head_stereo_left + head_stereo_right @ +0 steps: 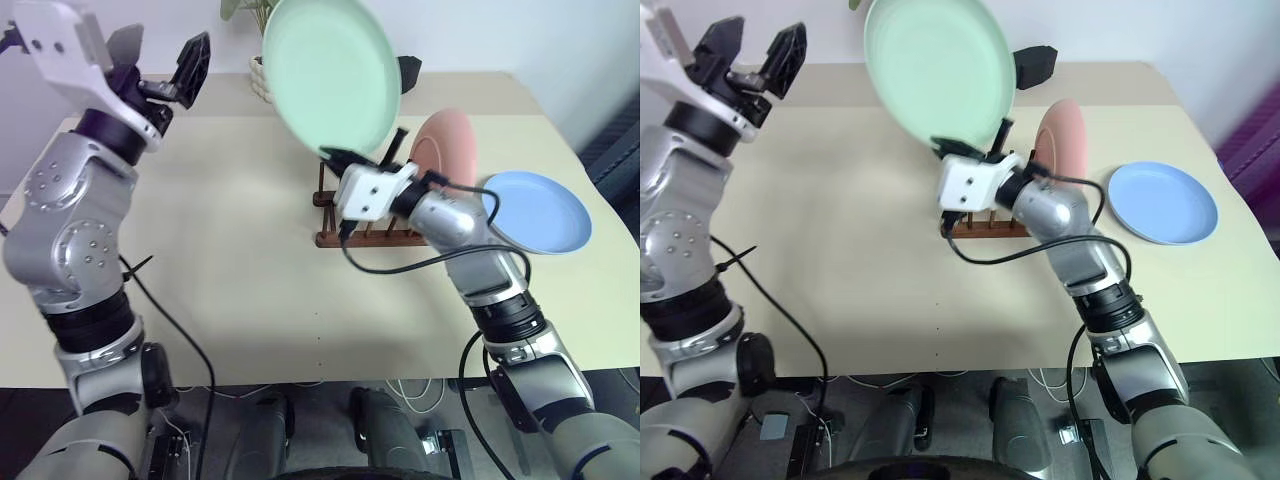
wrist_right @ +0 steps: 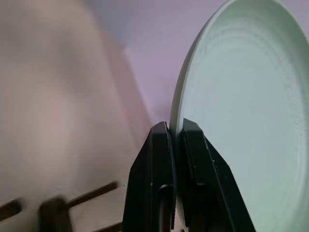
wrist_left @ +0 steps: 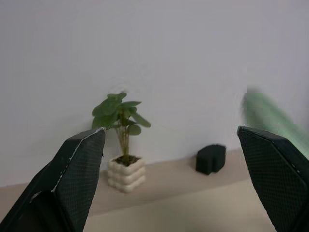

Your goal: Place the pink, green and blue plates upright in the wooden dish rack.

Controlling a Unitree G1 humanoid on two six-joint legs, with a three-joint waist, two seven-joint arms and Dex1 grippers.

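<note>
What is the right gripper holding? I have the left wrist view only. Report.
Observer: The right gripper is shut on the rim of the green plate, which is held upright.
Operator: Report the rack.
Observer: The pink plate stands upright in the rack.
Operator: Find the blue plate.
Observer: It lies flat on the table, to the right of the rack.
</note>
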